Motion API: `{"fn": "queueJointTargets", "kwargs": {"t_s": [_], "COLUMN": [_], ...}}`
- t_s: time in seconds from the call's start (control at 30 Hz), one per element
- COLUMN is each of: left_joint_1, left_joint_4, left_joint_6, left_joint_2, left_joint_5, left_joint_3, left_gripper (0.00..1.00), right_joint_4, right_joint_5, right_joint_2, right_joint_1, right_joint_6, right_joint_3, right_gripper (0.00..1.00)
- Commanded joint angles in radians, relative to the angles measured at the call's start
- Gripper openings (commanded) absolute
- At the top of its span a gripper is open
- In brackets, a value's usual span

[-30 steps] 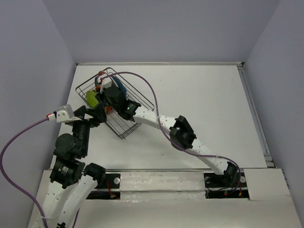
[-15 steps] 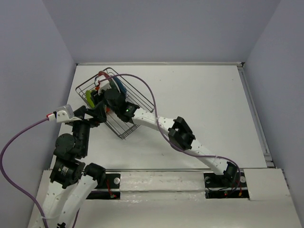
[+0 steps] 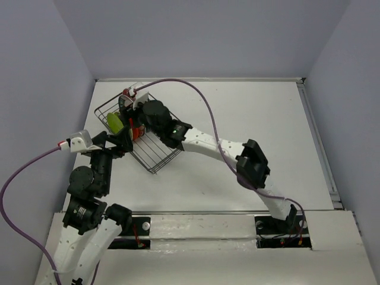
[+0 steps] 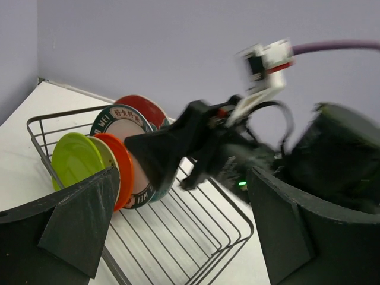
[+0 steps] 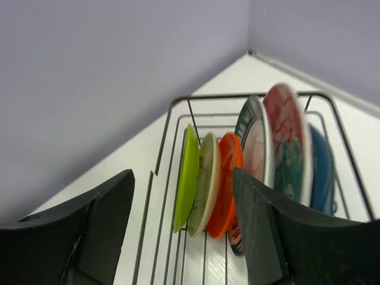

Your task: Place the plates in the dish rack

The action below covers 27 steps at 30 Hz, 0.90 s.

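Note:
The dish rack [image 3: 159, 155], a dark wire basket, stands at the table's far left. Several plates stand on edge in it, in a row: lime green [image 5: 189, 178], speckled beige [image 5: 205, 185], orange [image 5: 227, 181], teal-rimmed white [image 5: 254, 148], red with teal flowers [image 5: 286, 142] and dark blue [image 5: 322, 172]. My right gripper [image 5: 181, 231] hangs open just above the row, holding nothing; from above the right gripper [image 3: 132, 117] is over the rack's middle. My left gripper [image 4: 184, 237] is open and empty at the rack's near side, with the left gripper [image 3: 123, 141] beside the rim.
The rack's near half [image 4: 196, 249] is bare wire with no plates in it. The side wall [image 3: 65, 89] runs close to the rack's left. My right arm [image 3: 208, 145] stretches across the table from the near right. White table [image 3: 255, 130] lies to the right.
My right gripper has opened, letting go of a plate in the rack, and has lifted away from the row while its elbow swung right. The left arm has not moved.

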Motion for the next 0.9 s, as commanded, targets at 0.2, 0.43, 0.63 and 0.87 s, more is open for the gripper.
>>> {"fn": "queueJointTargets", "kwargs": {"t_s": [0.2, 0.43, 0.63, 0.87], "left_joint_1": [0.006, 0.006, 0.006, 0.006], "left_joint_4": [0.013, -0.033, -0.069, -0.010], "left_joint_6": [-0.032, 0.010, 0.024, -0.015], "left_joint_2": [0.060, 0.019, 0.019, 0.065], "left_joint_5": [0.128, 0.237, 0.249, 0.326], "left_joint_3": [0.102, 0.157, 0.159, 0.113], "left_gripper": [0.99, 0.99, 0.99, 0.99], "right_joint_4": [0.109, 0.043, -0.034, -0.035], "right_joint_5": [0.239, 0.571, 0.647, 0.627], "right_joint_2": [-0.711, -1.342, -1.765, -1.777], "right_joint_1": [-0.007, -0.007, -0.007, -0.007], "right_joint_6": [0.029, 0.089, 0.185, 0.236], "right_joint_3": [-0.773, -1.282, -1.523, -1.597], "right_gripper": [1.00, 1.00, 1.00, 1.00]}}
